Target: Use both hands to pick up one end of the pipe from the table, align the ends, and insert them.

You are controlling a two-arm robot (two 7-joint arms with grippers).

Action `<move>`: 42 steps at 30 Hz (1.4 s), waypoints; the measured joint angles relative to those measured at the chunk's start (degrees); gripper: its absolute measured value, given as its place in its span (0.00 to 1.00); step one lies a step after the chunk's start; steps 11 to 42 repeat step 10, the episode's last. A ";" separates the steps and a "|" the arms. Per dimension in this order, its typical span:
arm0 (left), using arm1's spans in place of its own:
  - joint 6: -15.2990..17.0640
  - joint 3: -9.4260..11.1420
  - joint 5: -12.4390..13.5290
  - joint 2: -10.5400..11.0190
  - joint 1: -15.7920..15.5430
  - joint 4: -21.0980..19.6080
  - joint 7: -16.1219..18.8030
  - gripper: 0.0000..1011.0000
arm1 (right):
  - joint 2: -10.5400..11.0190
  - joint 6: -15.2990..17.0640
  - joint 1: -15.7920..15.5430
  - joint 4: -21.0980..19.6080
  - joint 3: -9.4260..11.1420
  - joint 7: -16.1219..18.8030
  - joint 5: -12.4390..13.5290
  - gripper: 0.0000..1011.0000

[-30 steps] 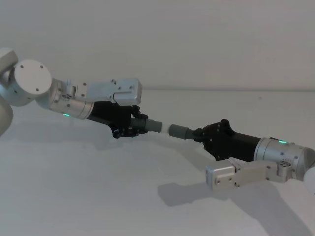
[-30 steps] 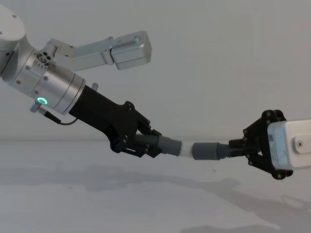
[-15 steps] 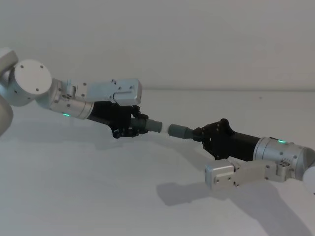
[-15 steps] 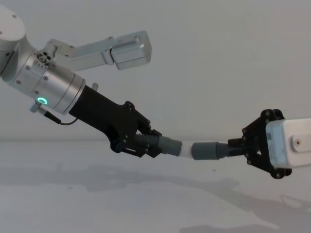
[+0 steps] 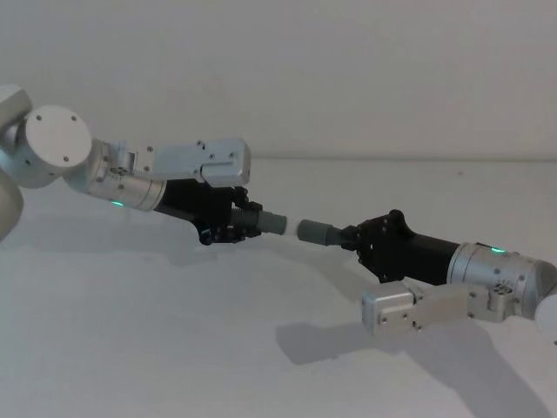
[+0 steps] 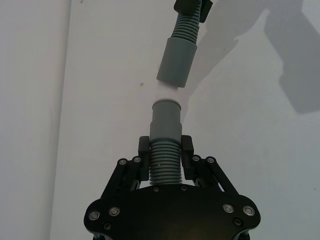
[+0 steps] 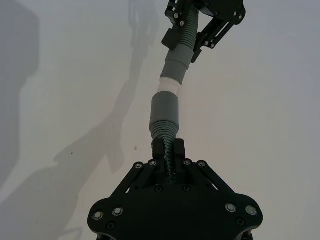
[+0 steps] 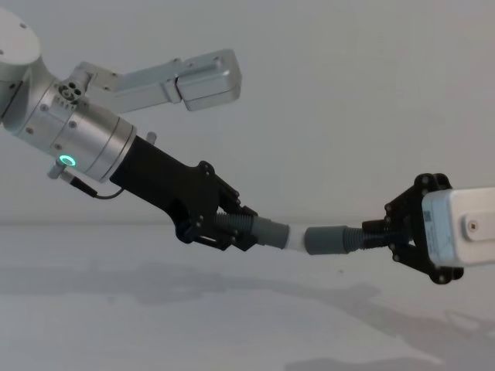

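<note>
Both hose pieces are held in the air above the table [image 5: 174,348], at centre frame in the head and chest views.

Change from the frame half a second earlier: the right claw [image 8: 370,233] and its white wrist box sit very slightly further left in the chest view, and the gap showing the white tip [image 8: 297,239] is a shade narrower. The left claw [image 8: 236,228] stands where it was.

Left claw: enters from the upper left, silver wrist with green ring; its fingers [image 6: 143,148] are pinched on the ribbed part of the left hose [image 6: 165,162], just behind its grey cuff [image 6: 166,123]. The white tip [image 6: 167,92] projects from this cuff.

Right claw [image 7: 168,150]: enters from the right edge; it is pinched on the ribbed part of the right hose [image 7: 164,129], behind its cuff [image 7: 165,108].

Alignment: the two cuffs face each other almost in line, with a slight bend at the joint. The white tip meets the mouth of the right cuff [image 8: 326,240]; part of it remains exposed between the cuffs. How far it has entered cannot be told.
</note>
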 joint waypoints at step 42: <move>0.00 0.00 0.00 0.00 0.00 0.00 0.00 0.34 | 0.00 0.03 0.00 0.00 -0.01 0.00 0.00 0.09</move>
